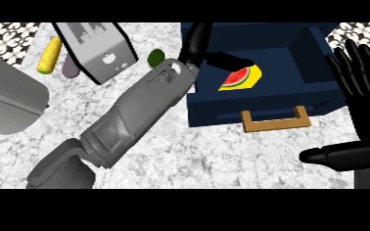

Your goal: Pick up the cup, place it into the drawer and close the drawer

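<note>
The yellow cup [241,78], with a watermelon slice pictured on it, sits inside the open navy drawer [303,95], toward its left side. My left hand [201,46] reaches over the drawer's left wall on a long grey forearm coming from the lower left. Its fingers are straight and point away, and the thumb stretches right to the cup's top edge; I cannot tell if it touches. Nothing is curled round the cup. My right hand [353,85] rests open at the right edge, fingers up, beside the drawer's right end. The drawer's wooden handle [276,120] faces me.
A silver toaster [95,49] stands at the back left, with a corn cob [49,55] and a purple vegetable [69,66] beside it. A green fruit [157,57] lies just left of the drawer. A grey rounded object [18,100] fills the far left.
</note>
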